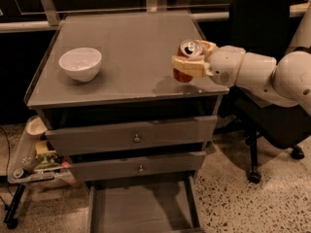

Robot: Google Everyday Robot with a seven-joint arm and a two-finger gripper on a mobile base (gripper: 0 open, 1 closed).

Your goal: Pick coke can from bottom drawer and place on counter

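Camera view has the jaws clamped across the middle of the coke can (182,74), one tan finger wrapped over its front. Both sit above the right front corner of the counter (136,42). The can leans a little, its silver top tipped toward the camera. Whether its base touches the surface just beneath the jaws I cannot tell. I judge the can light, thin-walled and smooth. It is stiff enough for a moderate squeeze, yet easy to dent or let slip, so the mid-height hold around the round wall looks sensible. The arm (252,72) reaches in nearly level from the right of the jaws, wrist turned so they close sideways. A white bowl (80,63) stands well to the left of the jaws. The bottom drawer (141,208) lies open well below them.
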